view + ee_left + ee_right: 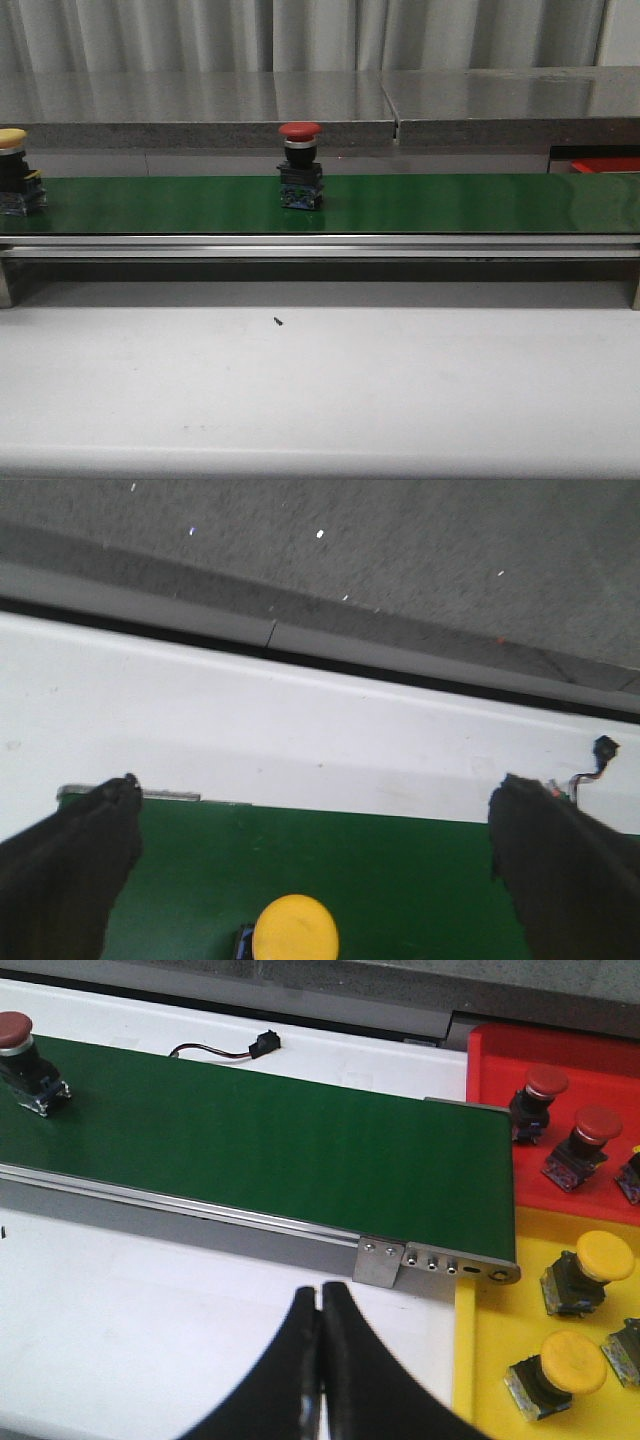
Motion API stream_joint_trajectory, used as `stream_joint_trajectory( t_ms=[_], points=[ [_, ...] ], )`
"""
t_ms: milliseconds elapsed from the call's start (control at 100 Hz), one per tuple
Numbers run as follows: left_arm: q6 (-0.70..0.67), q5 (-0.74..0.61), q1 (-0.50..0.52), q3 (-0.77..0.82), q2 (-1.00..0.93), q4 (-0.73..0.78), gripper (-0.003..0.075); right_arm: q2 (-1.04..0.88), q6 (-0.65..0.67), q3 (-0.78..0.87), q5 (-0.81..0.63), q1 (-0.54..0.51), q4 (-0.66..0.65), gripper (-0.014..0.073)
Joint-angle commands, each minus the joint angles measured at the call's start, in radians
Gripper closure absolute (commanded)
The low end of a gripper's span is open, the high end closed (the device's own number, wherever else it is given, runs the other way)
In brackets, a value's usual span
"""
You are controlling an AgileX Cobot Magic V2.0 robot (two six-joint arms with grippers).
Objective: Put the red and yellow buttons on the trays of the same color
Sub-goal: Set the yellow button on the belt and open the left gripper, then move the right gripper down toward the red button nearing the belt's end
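Note:
A red button (300, 165) stands upright mid-belt, and the right wrist view shows this red button (25, 1050) far from the shut, empty right gripper (321, 1295), which hangs over the white table. A yellow button (15, 172) stands at the belt's far left. My left gripper (318, 790) hangs open above the belt, with the yellow button (295, 930) well below its spread fingers (70, 870) and untouched. At the belt's end lie the red tray (500, 1050) and the yellow tray (490, 1360), each holding several buttons of its own colour.
The green conveyor belt (450, 205) runs across the table on a metal frame. A black connector with wires (262, 1042) lies behind the belt. A small dark screw (277, 321) sits on the white tabletop. A grey shelf runs along the back.

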Motion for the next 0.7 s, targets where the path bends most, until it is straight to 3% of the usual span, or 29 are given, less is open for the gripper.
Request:
stream_joint_trajectory(
  t_ms=[0, 320, 480, 690],
  points=[
    [0.052, 0.012, -0.008, -0.014, -0.102, -0.092, 0.0059, 0.000, -0.006, -0.025, -0.061, 0.003, 0.013, 0.0711],
    [0.218, 0.008, -0.008, 0.206, -0.413, -0.172, 0.0069, 0.000, -0.006, -0.025, -0.061, 0.003, 0.013, 0.0711],
    [0.270, -0.117, -0.011, 0.359, -0.596, -0.191, 0.0164, 0.000, -0.006, -0.025, -0.061, 0.003, 0.013, 0.0711],
    [0.300, -0.317, -0.095, 0.581, -0.856, -0.169, 0.0298, 0.000, -0.006, -0.025, -0.061, 0.003, 0.013, 0.0711]
  ],
)
